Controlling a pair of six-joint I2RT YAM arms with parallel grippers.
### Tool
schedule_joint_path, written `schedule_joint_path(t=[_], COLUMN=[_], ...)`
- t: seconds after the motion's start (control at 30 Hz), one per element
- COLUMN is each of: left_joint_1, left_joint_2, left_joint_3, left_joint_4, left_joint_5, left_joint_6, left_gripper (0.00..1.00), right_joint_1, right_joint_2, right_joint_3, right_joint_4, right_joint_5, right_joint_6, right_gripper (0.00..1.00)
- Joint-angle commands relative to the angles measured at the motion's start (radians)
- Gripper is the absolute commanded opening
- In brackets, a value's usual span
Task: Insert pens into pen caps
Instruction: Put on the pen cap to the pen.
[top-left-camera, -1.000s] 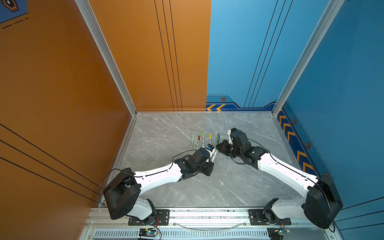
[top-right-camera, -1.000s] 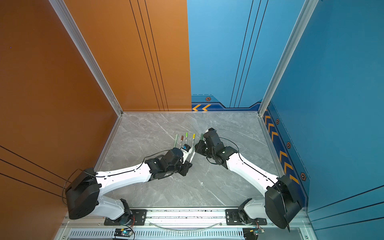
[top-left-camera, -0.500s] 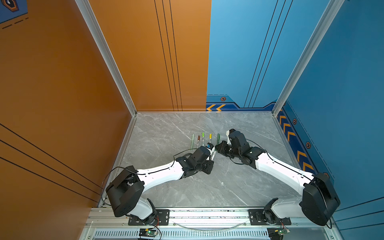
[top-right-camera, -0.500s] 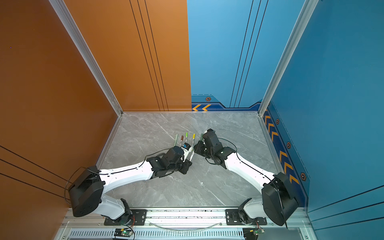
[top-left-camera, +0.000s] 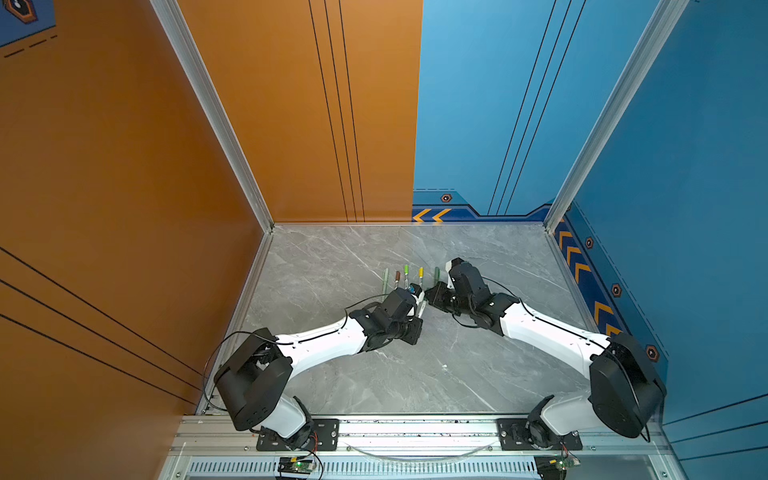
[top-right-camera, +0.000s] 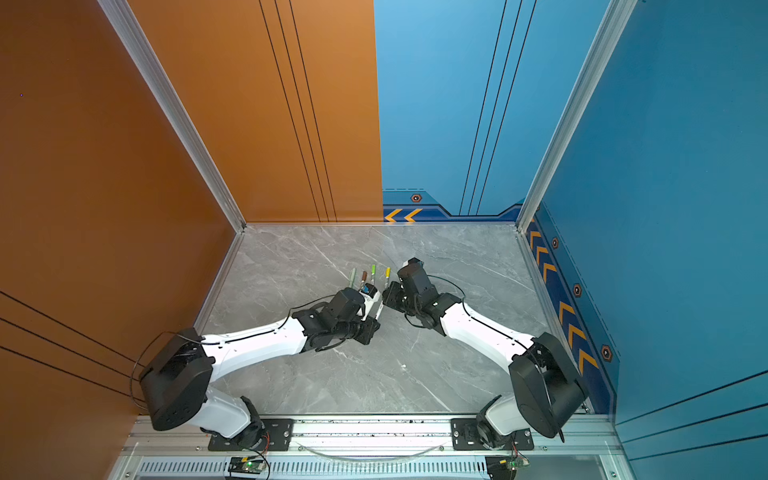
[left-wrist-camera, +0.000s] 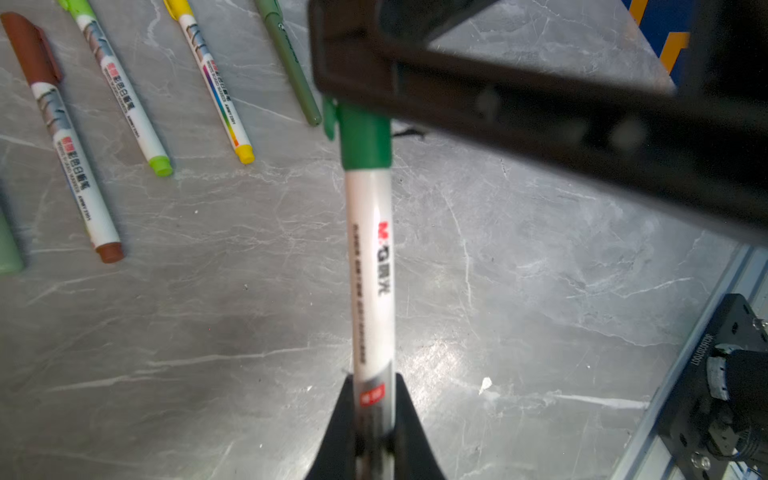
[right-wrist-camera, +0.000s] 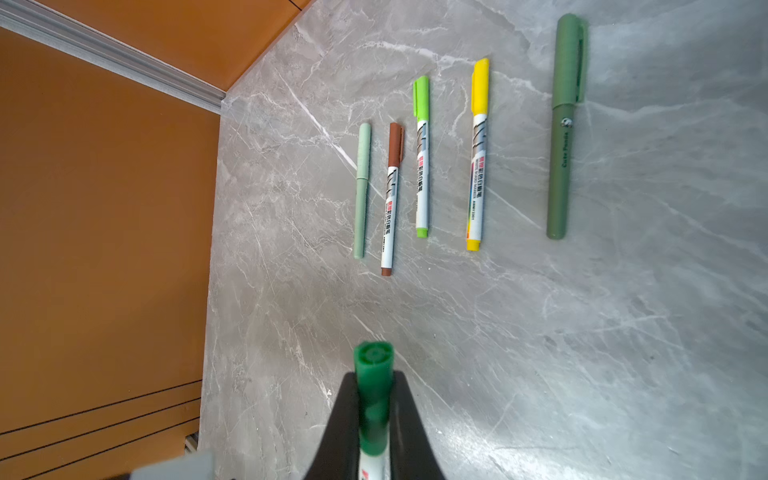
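A white-barrelled pen (left-wrist-camera: 370, 270) is held above the table, and my left gripper (left-wrist-camera: 372, 415) is shut on its barrel. A green pen cap (left-wrist-camera: 365, 137) covers the pen's far end, with no gap showing between cap and barrel. My right gripper (right-wrist-camera: 374, 399) is shut on that green cap (right-wrist-camera: 373, 374). Both top views show the left gripper (top-left-camera: 419, 306) and right gripper (top-left-camera: 432, 296) meeting tip to tip near the table's middle, and the same left gripper (top-right-camera: 377, 308) and right gripper (top-right-camera: 386, 297).
Five capped pens lie side by side on the grey marble table (right-wrist-camera: 540, 332): sage green (right-wrist-camera: 362, 191), brown (right-wrist-camera: 391, 199), light green (right-wrist-camera: 422, 158), yellow (right-wrist-camera: 478, 153) and dark green (right-wrist-camera: 563, 124). The row lies just beyond the grippers (top-left-camera: 406, 275). Orange and blue walls enclose the table.
The right gripper has edged a little towards the left gripper. Both stay shut on the pen and cap.
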Motion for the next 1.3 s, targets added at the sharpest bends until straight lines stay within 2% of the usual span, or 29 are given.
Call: schedule_joint_path(t=[0.0,0.13,0.33,0.63,0.8,1.07,1.2,1.27], left_joint_1=[0.024,0.038,0.015,0.040,0.039,0.027,0.015,0.008], left_joint_2=[-0.050,-0.069,-0.106,-0.119,-0.113,-0.102,-0.108,-0.108], left_joint_3=[0.094,0.088,0.077,0.041,0.023,-0.060,-0.093,-0.106], left_joint_4=[0.398,0.405,0.406,0.448,0.449,0.449,0.447,0.447], left_joint_5=[0.064,0.071,-0.074,-0.031,-0.025,-0.004,-0.009,-0.009], left_joint_6=[0.048,0.064,0.137,0.086,0.074,0.004,-0.024,-0.043], left_gripper=[0.00,0.00,0.00,0.00,0.00,0.00,0.00,0.00], right_joint_1=[0.118,0.141,0.145,0.160,0.123,-0.013,-0.057,-0.068], right_joint_2=[0.055,0.069,0.125,0.111,0.089,-0.006,-0.058,-0.093], right_joint_3=[-0.038,-0.038,-0.017,-0.027,-0.018,0.061,0.097,0.108], right_joint_4=[-0.153,-0.151,-0.207,-0.116,-0.114,-0.063,-0.073,-0.096], right_joint_5=[-0.256,-0.264,-0.197,-0.223,-0.224,-0.171,-0.158,-0.142], right_joint_6=[-0.037,-0.038,0.059,0.056,0.056,0.034,-0.007,-0.039], right_gripper=[0.00,0.00,0.00,0.00,0.00,0.00,0.11,0.20])
